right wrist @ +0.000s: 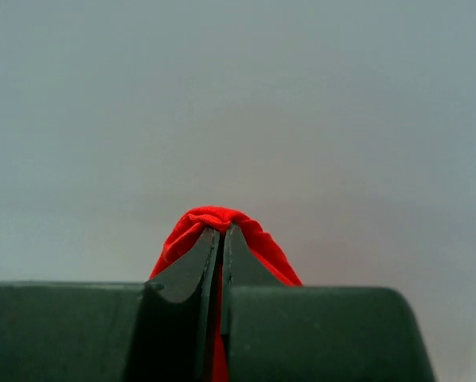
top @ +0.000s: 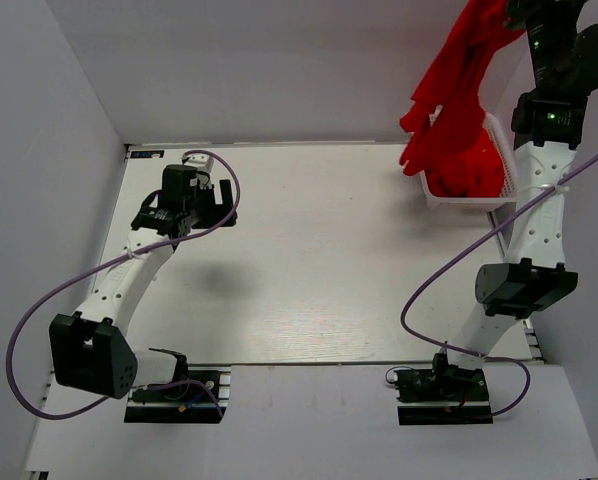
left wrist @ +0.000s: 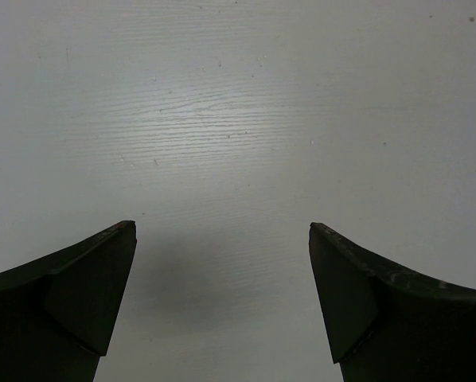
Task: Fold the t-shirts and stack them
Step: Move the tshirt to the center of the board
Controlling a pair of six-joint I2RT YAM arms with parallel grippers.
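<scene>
**Red shirt hanging from right gripper over the basket**

One bright red soft cloth t-shirt (top: pixel 457 85) is hanging bunched from the right gripper (right wrist: pixel 220 232), high over the far right corner of the table (top: pixel 319 260). Its lower folds are reaching down to the other red t-shirts (top: pixel 469 178) heaped in the white plastic mesh basket (top: pixel 464 203). Cannot tell whether the hem is free of that heap. The right gripper is pinching almost fully together on a narrow ridge of cloth, which is bulging over its tips. The left gripper (left wrist: pixel 222 228) is hovering spread wide above bare table, holding nothing.

Risks, as judged:
- The hold is taking only a small fold, so a quick swing could be pulling it loose.
- A trailing hem could be dragging a second shirt out, or snagging the mesh and tipping the light basket.

Room: the basket is sitting at the table's far right edge, with the right arm working close to the right wall (top: pixel 594 330). The broad middle is showing only bare surface for spreading. The left gripper is waiting near the far left corner.
</scene>
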